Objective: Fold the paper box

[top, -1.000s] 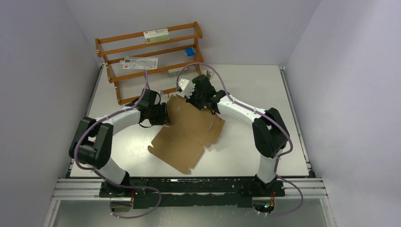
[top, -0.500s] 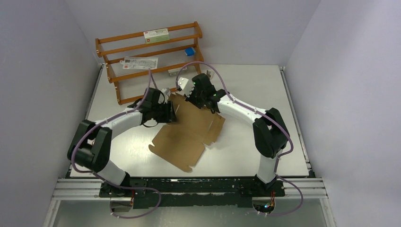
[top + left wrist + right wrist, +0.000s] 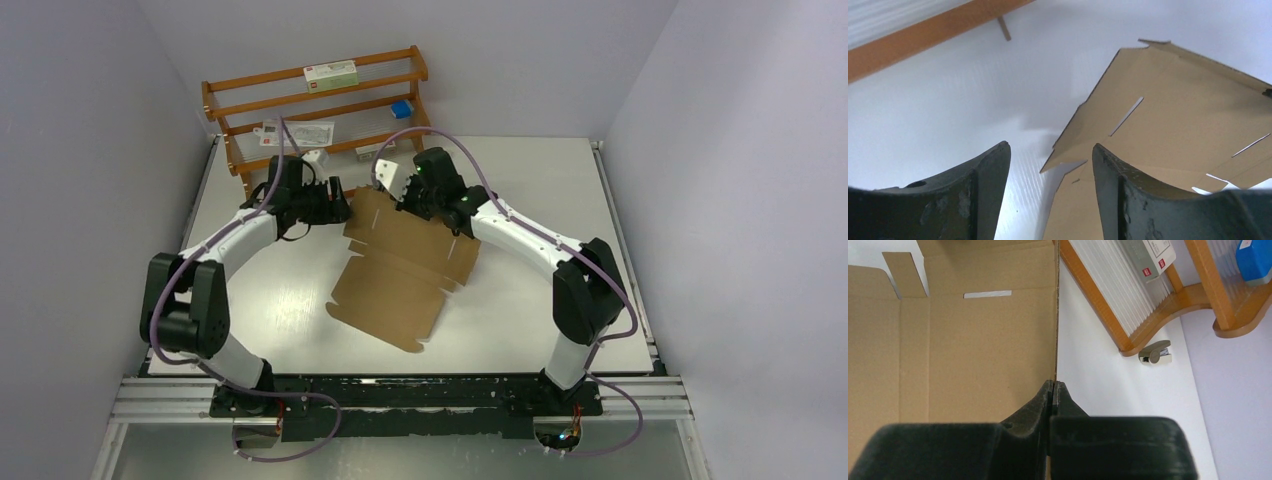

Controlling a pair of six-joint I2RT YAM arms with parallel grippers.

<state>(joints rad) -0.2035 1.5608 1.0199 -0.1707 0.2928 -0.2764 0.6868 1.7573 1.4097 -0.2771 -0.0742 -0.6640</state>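
The right gripper pinches an edge of the flat brown cardboard paper box; the left gripper stands wide and empty.

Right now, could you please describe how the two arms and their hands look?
Both the left arm and right arm have white curved shells with black joints and a lilac cable looped alongside. The left hand and right hand are matte black with a white bracket on each.
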